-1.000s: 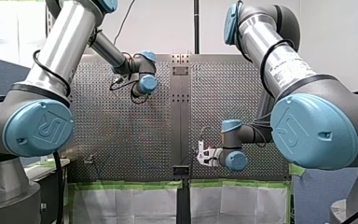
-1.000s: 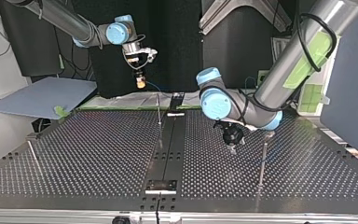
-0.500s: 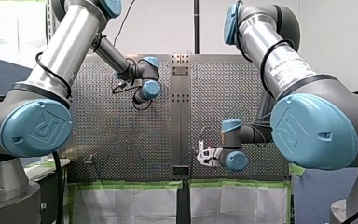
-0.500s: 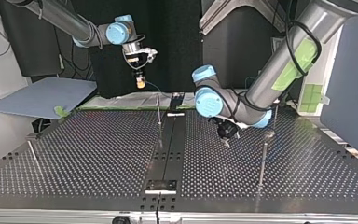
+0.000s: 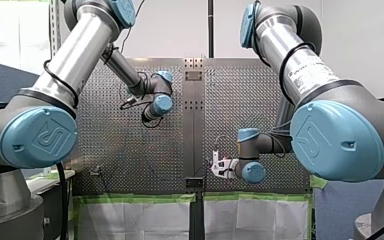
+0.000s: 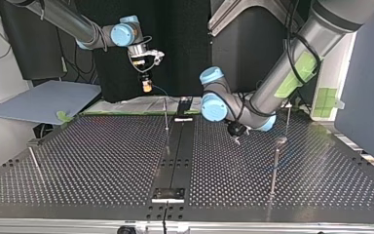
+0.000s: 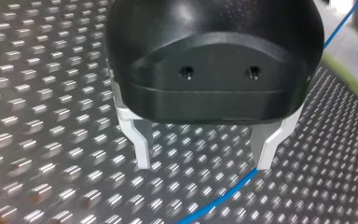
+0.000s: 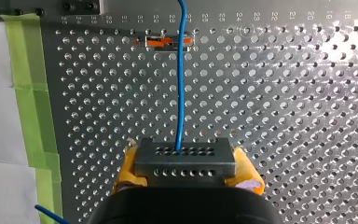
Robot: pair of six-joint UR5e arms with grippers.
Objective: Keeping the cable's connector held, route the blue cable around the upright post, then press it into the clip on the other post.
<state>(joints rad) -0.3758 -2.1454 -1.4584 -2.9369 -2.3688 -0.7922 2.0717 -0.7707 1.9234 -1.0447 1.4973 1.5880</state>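
Front: my left arm (image 5: 161, 104) has swung toward the table's (image 5: 130, 150) centre strip.
Top: left gripper (image 6: 236, 140) now sits closer to that strip.
Left wrist: jaws spread, blue cable (image 7: 223, 195) just below and ungrasped; a grab looks likely next.
Right wrist: right gripper (image 8: 186, 173) pinches the connector (image 8: 185, 158).

Robotics lab, my left arm (image 5: 70, 65) and my right arm (image 5: 300, 70), industrial models with blue joint caps, flanking a perforated metal table (image 6: 102, 161), green masking tape (image 8: 28, 93) along its edge, white sheeting (image 5: 130, 220) below, black backdrop (image 6: 180, 48), blue-grey partition panel (image 6: 365, 87)
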